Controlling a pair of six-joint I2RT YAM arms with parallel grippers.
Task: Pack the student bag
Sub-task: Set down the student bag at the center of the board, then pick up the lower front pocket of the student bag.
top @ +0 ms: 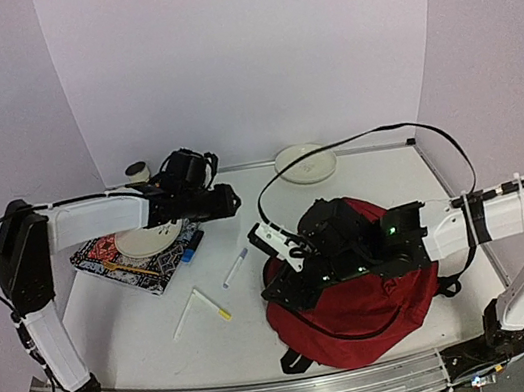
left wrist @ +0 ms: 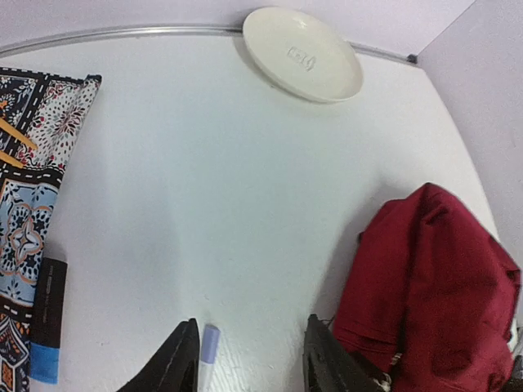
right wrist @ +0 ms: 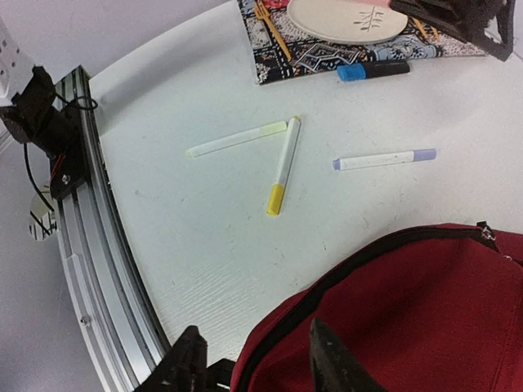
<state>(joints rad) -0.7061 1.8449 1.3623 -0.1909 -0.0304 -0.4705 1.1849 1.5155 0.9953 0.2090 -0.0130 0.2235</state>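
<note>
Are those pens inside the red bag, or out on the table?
Out: the purple pen, yellow pen and pale pen lie on the table, beside the bag.

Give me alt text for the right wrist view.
The dark-red student bag fills the lower right, beneath the open right end effector. Beyond, on the white table, lie three pale markers, a blue marker and a plate on a patterned cloth.

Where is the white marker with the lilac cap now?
The white lilac-capped marker lies in the middle of the top view, between the dark-red fabric backpack and the patterned cloth.
</note>
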